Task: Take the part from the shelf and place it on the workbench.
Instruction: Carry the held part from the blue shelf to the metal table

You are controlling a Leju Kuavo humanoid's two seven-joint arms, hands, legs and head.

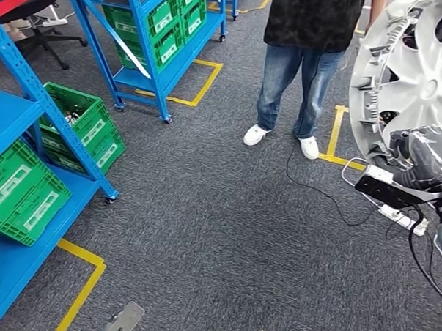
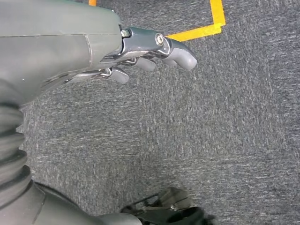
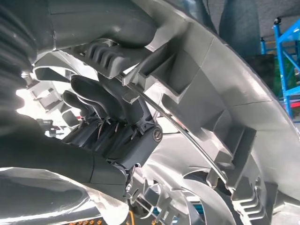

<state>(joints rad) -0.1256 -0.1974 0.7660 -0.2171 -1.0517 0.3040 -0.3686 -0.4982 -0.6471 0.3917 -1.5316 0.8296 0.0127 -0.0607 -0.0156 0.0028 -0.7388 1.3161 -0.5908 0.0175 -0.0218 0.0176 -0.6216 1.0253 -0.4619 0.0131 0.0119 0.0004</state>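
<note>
**Hubcap in right hand, over the carpet**

Silver plastic hubcap, round w/ spokes and ribbed clips along its rim, is up at the right side of head view, held upright-ish, its inner side partly facing the camera. Right hand grips it at the lower edge; in right wrist view the dark fingers curl in around the rim ribs of the hubcap and a thin wire ring runs along the rim just beside them. So right hand closed on the part.

Left hand hangs over the grey carpet floor, fingers fairly straight and slightly apart, nothing in them.

Surroundings: blue metal shelf rack on castors at left w/ green plastic crates on its lower levels; second blue rack further back, also w/ green crates. Yellow tape lines on the floor. Person in blue jeans and white shoes stands ahead, near the hubcap. White power strip w/ cables lies on the floor below the hubcap.
</note>
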